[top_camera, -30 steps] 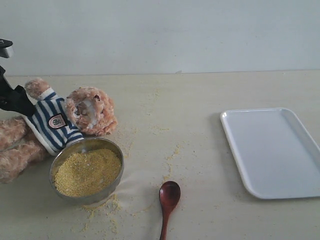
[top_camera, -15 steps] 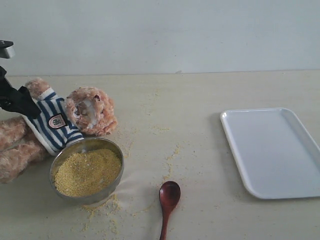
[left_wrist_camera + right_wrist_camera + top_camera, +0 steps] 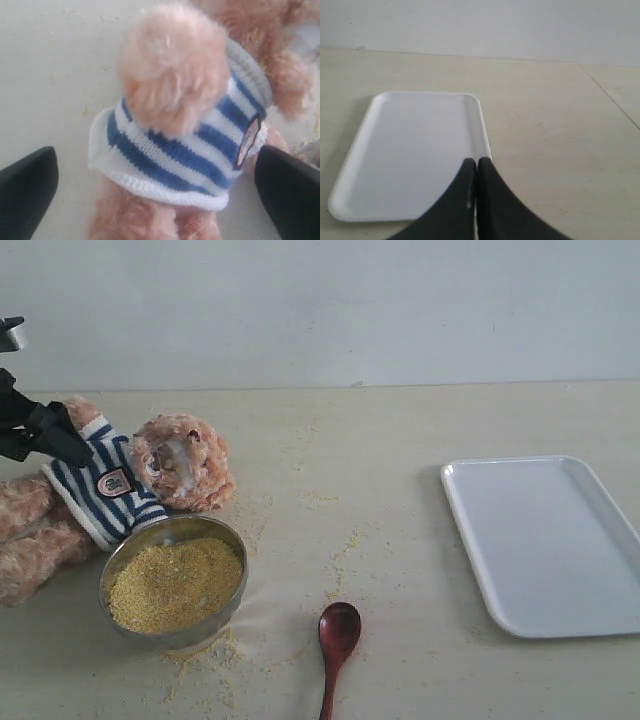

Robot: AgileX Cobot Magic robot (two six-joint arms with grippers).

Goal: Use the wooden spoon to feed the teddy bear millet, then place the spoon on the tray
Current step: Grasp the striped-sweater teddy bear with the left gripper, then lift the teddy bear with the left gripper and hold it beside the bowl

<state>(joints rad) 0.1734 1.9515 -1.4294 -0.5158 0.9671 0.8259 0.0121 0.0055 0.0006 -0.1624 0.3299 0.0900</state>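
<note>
Spoon (image 3: 339,630) handle and teddy bear (image 3: 105,488) legs are cut off.

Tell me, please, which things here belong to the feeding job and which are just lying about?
Job in hand: teddy bear, millet, metal bowl holding the millet, wooden spoon, tray.
Just lying about: spilled grains on the table.

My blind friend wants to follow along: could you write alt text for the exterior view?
A teddy bear in a striped shirt lies beside a metal bowl of millet, a black robot arm at its shoulder. A wooden spoon lies nearby on the table; an empty white tray sits at right.
</note>
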